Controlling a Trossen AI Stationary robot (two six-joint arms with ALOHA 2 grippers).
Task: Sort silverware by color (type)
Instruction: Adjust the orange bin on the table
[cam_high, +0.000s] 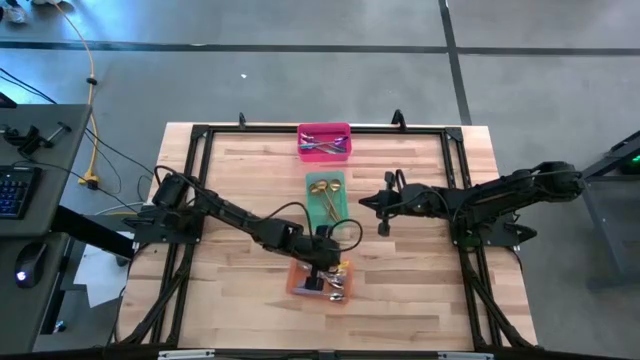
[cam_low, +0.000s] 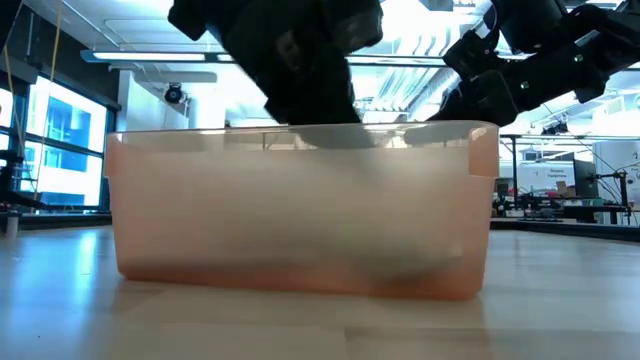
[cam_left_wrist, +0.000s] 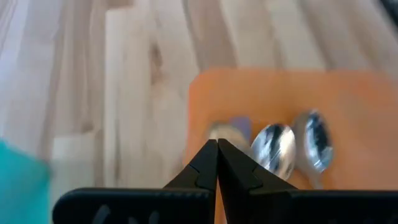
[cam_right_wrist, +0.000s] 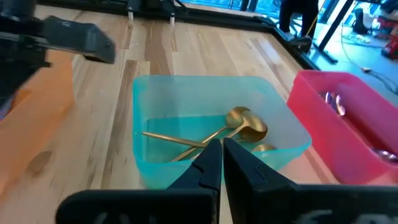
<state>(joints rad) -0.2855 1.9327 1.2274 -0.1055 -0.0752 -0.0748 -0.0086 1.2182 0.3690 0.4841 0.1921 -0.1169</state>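
The orange bin (cam_high: 297, 286) sits near the table's near edge and holds silver spoons (cam_high: 341, 281). My left gripper (cam_high: 316, 284) hangs over that bin, shut, with nothing showing between its fingers (cam_left_wrist: 217, 145). Two silver spoon bowls (cam_left_wrist: 277, 148) and a lavender-tinted piece (cam_left_wrist: 234, 129) lie on the orange floor (cam_left_wrist: 348, 106) just past the fingertips. Gold spoons (cam_right_wrist: 246, 126) lie in the teal bin (cam_right_wrist: 155, 99) at the table's middle. My right gripper (cam_high: 366, 201) hovers to the right of the teal bin (cam_high: 312, 204), shut and holding nothing (cam_right_wrist: 222, 147).
The pink bin (cam_high: 325, 142) with purple utensils stands at the far edge, just beyond the teal bin. All three bins line up along the table's middle. In the low view the orange bin's wall (cam_low: 300, 210) fills the picture. Bare wood lies to the left and right.
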